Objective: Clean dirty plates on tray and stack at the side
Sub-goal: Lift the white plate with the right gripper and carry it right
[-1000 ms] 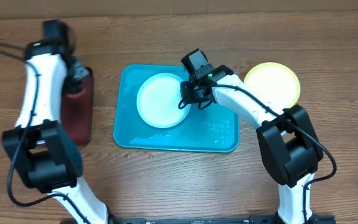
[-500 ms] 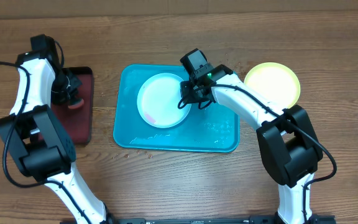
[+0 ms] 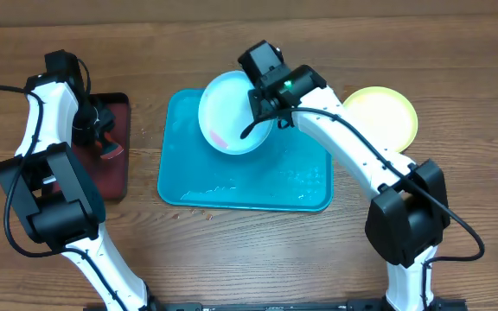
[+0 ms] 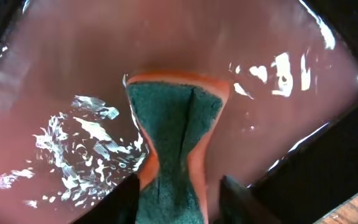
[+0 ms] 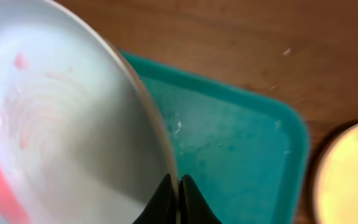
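The right claw (image 5: 178,196) pinches the white plate (image 3: 227,121) by its rim, tilted above the far edge of the tray (image 3: 292,186); the left claw (image 4: 179,202), left of the tray, releases a sponge (image 4: 173,124); scrubbing pressure could twist the plate from that thin grip.

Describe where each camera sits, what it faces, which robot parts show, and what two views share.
Overhead: above the table, facing straight down; both arms, turquoise tray, dark red tray.
Left wrist: on the left arm, facing down into the dark red tray; left gripper opens around a sponge.
Right wrist: on the right arm, facing the white plate; right gripper clamps its rim.
Shared: overhead and right wrist both show the yellow-green plate.
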Controlling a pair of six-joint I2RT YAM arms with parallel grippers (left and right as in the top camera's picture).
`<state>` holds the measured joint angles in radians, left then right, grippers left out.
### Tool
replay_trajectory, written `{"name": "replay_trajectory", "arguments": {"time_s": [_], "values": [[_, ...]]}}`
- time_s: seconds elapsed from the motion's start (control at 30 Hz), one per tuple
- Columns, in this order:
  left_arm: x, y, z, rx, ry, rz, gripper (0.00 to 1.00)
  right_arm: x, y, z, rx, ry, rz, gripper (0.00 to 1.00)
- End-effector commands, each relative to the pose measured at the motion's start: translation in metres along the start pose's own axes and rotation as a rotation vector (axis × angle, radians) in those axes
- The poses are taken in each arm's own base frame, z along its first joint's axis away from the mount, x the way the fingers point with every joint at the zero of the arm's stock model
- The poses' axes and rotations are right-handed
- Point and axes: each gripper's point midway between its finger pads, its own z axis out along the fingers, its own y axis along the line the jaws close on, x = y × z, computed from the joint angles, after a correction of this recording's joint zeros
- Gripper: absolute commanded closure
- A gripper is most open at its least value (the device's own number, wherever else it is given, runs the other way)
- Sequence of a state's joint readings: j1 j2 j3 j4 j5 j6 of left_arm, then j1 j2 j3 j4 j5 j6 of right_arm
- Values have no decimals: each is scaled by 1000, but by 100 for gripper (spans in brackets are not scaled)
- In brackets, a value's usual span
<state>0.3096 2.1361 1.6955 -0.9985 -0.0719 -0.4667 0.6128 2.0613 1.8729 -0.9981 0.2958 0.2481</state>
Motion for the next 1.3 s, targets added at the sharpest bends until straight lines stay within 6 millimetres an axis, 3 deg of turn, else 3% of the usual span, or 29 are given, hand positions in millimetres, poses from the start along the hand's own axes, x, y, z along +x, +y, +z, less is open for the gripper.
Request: {"name": "replay_trajectory", "arguments": {"time_s": [0.0, 0.1, 0.27, 0.43, 0.7, 1.0, 1.27], "values": [[-5, -4, -4, 27, -8, -11, 41, -38, -14, -55, 181, -186, -61, 96], [-5, -4, -4, 26, -7, -11, 0, -47, -19, -79, 365, -265, -173, 96], [7, -4, -5, 34, 45, -8, 0, -54, -8, -114, 584, -337, -389, 96], [9, -8, -5, 56, 57, -8, 0, -61, 6, -136, 691, -381, -516, 96], [9, -7, -5, 54, 53, -8, 0, -69, 2, -163, 870, -391, -596, 96], [9, -7, -5, 54, 53, -8, 0, -65, 22, -143, 687, -415, -569, 96], [8, -7, -5, 54, 53, -8, 1, -54, 58, -103, 304, -379, -526, 96]]}}
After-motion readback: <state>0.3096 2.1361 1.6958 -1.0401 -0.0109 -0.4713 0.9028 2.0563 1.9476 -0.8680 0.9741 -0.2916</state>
